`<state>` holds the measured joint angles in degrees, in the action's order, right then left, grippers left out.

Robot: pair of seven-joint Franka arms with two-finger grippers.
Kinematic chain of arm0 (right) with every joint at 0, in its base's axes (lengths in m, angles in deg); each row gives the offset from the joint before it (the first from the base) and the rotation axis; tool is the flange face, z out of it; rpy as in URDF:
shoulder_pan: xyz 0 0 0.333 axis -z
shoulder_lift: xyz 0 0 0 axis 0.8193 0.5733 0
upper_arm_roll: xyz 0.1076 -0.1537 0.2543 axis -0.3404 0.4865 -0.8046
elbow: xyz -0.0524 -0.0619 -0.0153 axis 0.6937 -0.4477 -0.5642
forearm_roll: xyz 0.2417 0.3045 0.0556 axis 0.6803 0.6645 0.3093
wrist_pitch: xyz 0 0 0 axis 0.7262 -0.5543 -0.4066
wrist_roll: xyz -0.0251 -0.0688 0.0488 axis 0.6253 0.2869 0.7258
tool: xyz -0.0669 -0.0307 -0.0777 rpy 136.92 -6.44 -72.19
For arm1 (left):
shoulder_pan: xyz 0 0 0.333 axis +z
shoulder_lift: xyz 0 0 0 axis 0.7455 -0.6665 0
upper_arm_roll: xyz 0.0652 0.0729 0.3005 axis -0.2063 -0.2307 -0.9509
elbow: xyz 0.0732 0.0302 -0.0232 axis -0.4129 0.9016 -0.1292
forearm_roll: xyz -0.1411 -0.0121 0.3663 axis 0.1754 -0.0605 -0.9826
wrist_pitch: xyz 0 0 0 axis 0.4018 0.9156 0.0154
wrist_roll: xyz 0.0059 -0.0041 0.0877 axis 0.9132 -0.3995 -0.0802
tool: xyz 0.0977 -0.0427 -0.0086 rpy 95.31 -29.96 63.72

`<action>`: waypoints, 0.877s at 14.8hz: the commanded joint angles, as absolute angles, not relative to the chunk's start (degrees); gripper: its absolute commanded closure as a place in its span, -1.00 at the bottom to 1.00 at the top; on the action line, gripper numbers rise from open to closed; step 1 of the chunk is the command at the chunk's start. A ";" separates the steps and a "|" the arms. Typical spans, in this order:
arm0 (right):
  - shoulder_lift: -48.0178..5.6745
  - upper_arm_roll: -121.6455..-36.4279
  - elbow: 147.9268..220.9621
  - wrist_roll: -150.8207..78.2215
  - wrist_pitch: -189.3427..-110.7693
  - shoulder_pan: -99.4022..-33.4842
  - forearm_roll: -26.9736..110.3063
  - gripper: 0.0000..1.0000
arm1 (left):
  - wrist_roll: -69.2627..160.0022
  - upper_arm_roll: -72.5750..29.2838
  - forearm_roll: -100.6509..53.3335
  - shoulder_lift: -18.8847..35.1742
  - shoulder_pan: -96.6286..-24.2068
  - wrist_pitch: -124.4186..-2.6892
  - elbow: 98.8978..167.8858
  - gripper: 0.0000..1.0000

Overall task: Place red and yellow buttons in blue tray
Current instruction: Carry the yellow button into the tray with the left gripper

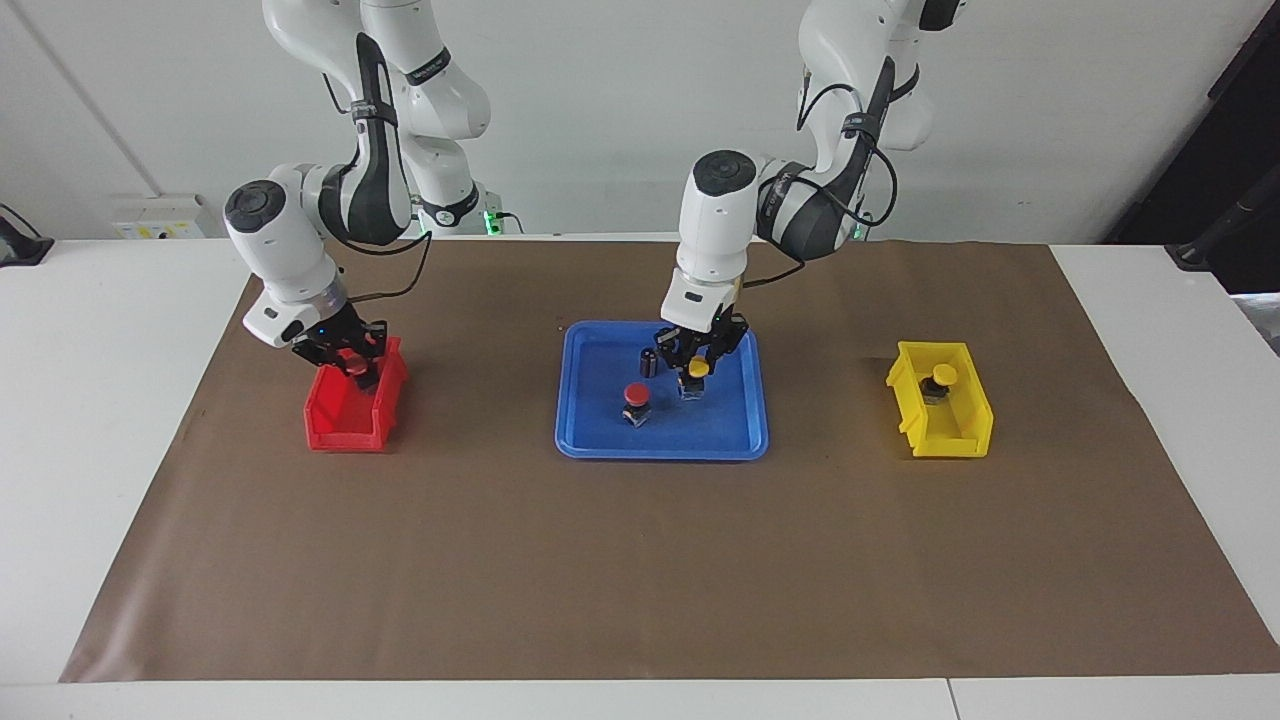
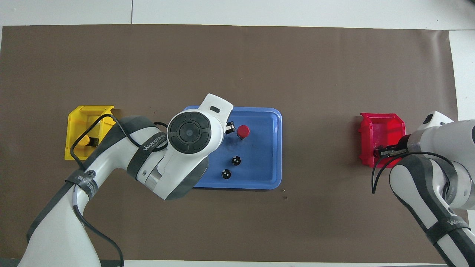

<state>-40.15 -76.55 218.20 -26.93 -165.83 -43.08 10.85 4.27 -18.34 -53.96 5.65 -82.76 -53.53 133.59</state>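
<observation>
Over the blue tray (image 1: 585, 440), the left end effector (image 1: 697, 368) is seen closed on a yellow button (image 1: 697, 370), which is held low above the tray floor. Beside this end effector, toward the right arm's end of the counter (image 1: 100, 420), a red button (image 1: 636, 402) stands upright in the tray. Two dark capless cylinders (image 2: 231, 167) also stand in the tray, close to the left end effector. Well apart from it, at the left arm's end, a second yellow button (image 1: 941, 378) is found in the yellow bin (image 1: 950, 435). The right end effector (image 1: 352, 364) is placed at the red bin (image 1: 345, 425), its fingers closed on a second red button (image 1: 355, 362) at the rim nearer the robots. Everything rests on a brown mat (image 1: 640, 580).
</observation>
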 commanded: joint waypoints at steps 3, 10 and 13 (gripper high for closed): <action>-38.54 -77.20 208.34 -25.14 -155.18 -42.62 11.69 0.78 | 2.54 -19.22 -54.07 0.73 -83.71 -58.31 132.92 0.92; -36.17 -77.46 194.36 -27.85 -141.46 -46.04 11.43 0.78 | 5.51 -19.49 -55.74 2.80 -82.05 -48.80 128.18 -1.00; -33.01 -77.46 184.35 -36.36 -134.00 -51.39 11.34 0.77 | 23.03 -19.58 -55.65 8.43 -76.27 -35.60 126.32 -1.00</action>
